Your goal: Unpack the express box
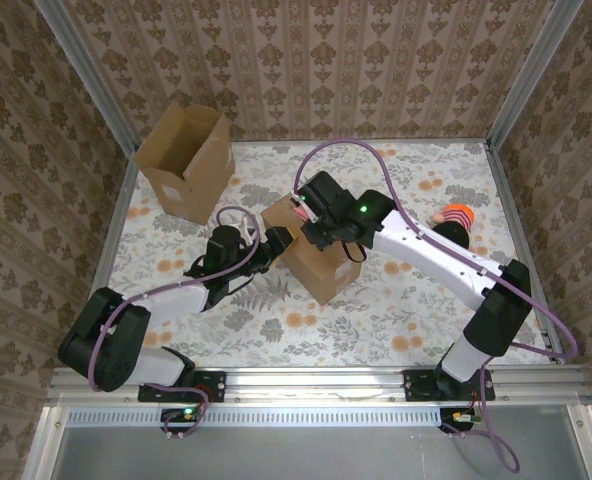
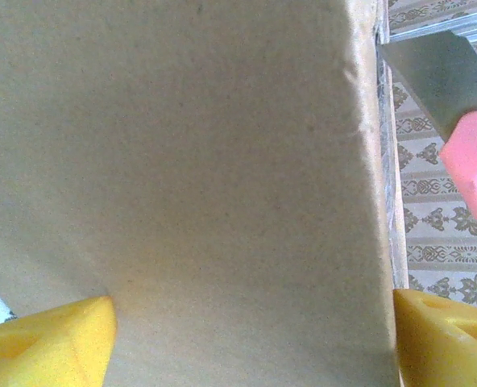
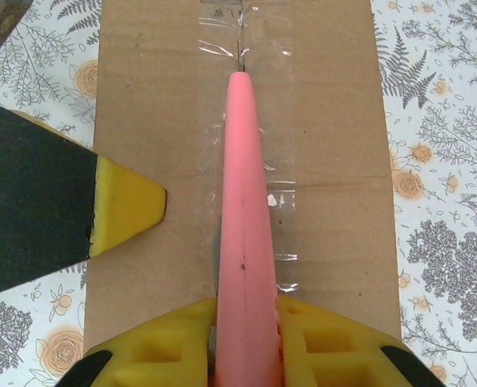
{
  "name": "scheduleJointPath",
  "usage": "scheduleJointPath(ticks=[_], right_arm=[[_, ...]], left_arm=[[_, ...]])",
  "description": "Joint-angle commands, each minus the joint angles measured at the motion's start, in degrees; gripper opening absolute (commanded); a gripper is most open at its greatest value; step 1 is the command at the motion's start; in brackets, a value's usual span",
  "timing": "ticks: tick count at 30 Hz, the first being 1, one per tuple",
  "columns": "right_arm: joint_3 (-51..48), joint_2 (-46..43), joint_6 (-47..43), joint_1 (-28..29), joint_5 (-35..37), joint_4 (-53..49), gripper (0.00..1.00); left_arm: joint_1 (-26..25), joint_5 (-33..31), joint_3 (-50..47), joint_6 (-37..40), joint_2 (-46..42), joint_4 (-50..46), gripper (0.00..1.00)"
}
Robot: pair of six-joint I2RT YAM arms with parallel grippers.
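The taped brown express box (image 1: 321, 265) stands mid-table. My right gripper (image 1: 314, 222) hovers over its top, shut on a pink utility knife (image 3: 245, 210). The knife's tip meets the clear tape seam (image 3: 240, 48) running along the box top (image 3: 327, 161). My left gripper (image 1: 276, 240) clasps the box from the left. One of its fingers (image 3: 126, 205) lies on the top face. In the left wrist view the box wall (image 2: 190, 161) spans the gap between both yellow fingers (image 2: 53, 343), and the knife (image 2: 474, 157) shows at the right.
An open, empty-looking cardboard box (image 1: 186, 160) stands at the back left. A pink-and-orange striped object (image 1: 457, 216) lies at the right, behind my right arm. Patterned walls and metal rails (image 1: 316, 375) enclose the floral table.
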Motion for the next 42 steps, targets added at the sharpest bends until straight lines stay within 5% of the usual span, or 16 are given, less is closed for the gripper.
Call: scheduleJointPath(ticks=[1,42], right_arm=[[-1.64,-1.32,1.03,0.56,1.32,-4.19,0.0],[-8.17,-8.28,5.63,3.34,4.4,-10.4,0.0]], left_arm=[[-0.27,-1.08,-0.66,1.89,2.18,-7.94,0.85],[-0.19,-1.69,-0.38,2.19,2.5,-9.92,0.85]])
